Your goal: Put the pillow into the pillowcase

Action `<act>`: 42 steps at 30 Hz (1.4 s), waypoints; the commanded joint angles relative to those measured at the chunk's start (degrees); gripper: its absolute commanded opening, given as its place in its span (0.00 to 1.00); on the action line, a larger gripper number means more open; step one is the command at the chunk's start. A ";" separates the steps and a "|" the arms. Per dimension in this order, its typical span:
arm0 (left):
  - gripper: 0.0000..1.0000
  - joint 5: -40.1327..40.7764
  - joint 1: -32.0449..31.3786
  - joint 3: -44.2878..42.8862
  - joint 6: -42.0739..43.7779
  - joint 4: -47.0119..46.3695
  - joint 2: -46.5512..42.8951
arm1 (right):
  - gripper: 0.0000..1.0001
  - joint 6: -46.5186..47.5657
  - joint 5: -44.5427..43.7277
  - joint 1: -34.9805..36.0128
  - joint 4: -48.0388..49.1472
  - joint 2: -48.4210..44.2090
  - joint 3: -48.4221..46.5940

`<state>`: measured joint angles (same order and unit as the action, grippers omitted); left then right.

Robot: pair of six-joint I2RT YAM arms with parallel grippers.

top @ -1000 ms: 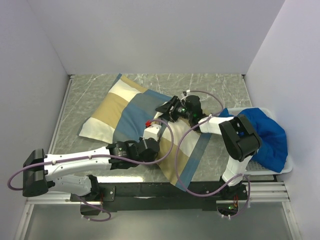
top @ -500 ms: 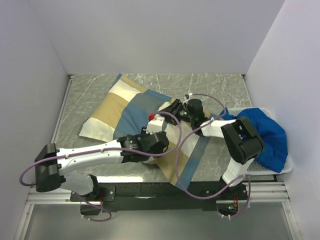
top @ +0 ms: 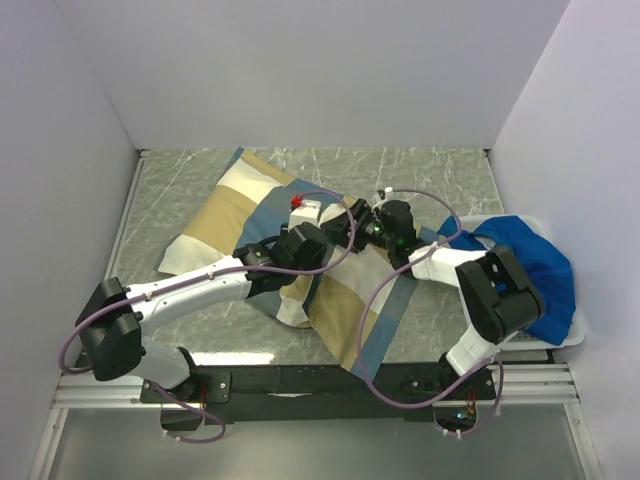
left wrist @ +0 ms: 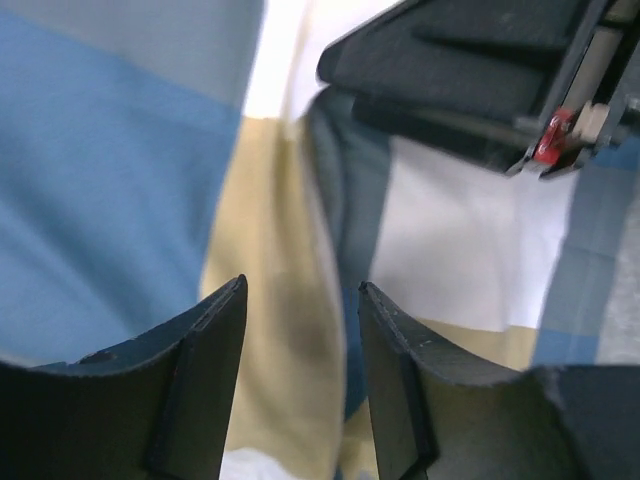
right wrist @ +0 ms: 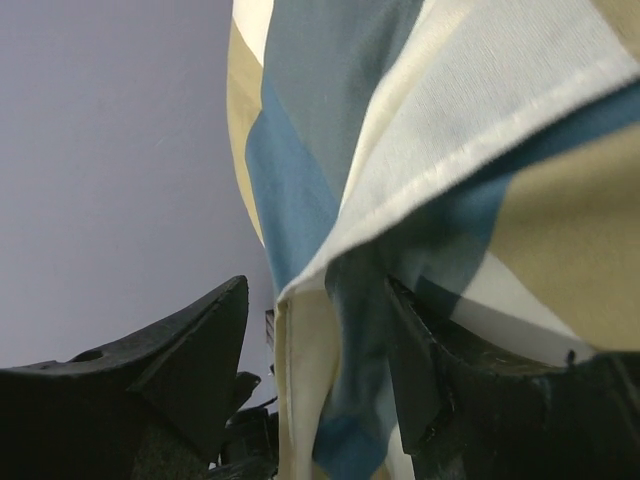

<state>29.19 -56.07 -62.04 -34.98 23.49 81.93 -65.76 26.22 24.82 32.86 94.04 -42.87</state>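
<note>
Swinging up from the near edge, the left arm now reaches across the fabric toward 12 o'clock, and its left claw [left wrist: 300,300] has closed in on the right claw [right wrist: 318,300], so both meet near the middle of the desk [top: 170,180]. I see the left claw spread wide and holding nothing, hovering just above the pillowcase [top: 250,200], with the right claw at its 1 o'clock. Its partner is also spread: a hem of the pillowcase rises between its fingers and leans on one of them, but it is not pinched.

Most of the cover lies puffed toward 9 o'clock, so I judge the pillow [top: 288,308] is largely inside; a pale rounded end shows under the left forearm at 6 o'clock, though I cannot be sure how much remains out. With both claws gathered at the loose flap, I read this as getting ready to pull the opening over that last end. Neither claw grips anything, so the hem could slip off
</note>
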 commanded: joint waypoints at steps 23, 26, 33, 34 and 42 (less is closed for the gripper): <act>0.01 -9.05 2.11 -5.37 3.69 -3.71 0.96 | 0.33 4.23 -2.40 5.15 -2.53 1.22 -1.58; 0.01 -10.02 1.41 -4.32 3.34 -3.71 -0.62 | 0.33 3.36 -2.49 5.42 -2.81 3.95 -3.44; 0.01 -13.54 0.00 -0.98 1.06 -4.06 -2.65 | 0.33 4.50 -5.29 4.98 -3.59 7.91 -6.17; 0.01 -14.07 -0.09 -0.19 -0.07 -4.58 -2.65 | 0.33 4.76 -5.56 4.19 -3.59 8.09 -5.82; 0.01 -20.13 -0.09 6.14 -2.98 -12.32 -0.46 | 0.37 3.35 0.67 -4.42 6.16 5.37 2.44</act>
<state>15.14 -55.31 -56.95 -35.51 17.19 80.62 -63.33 25.98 24.69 35.86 101.14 -43.53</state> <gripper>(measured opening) 0.021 0.361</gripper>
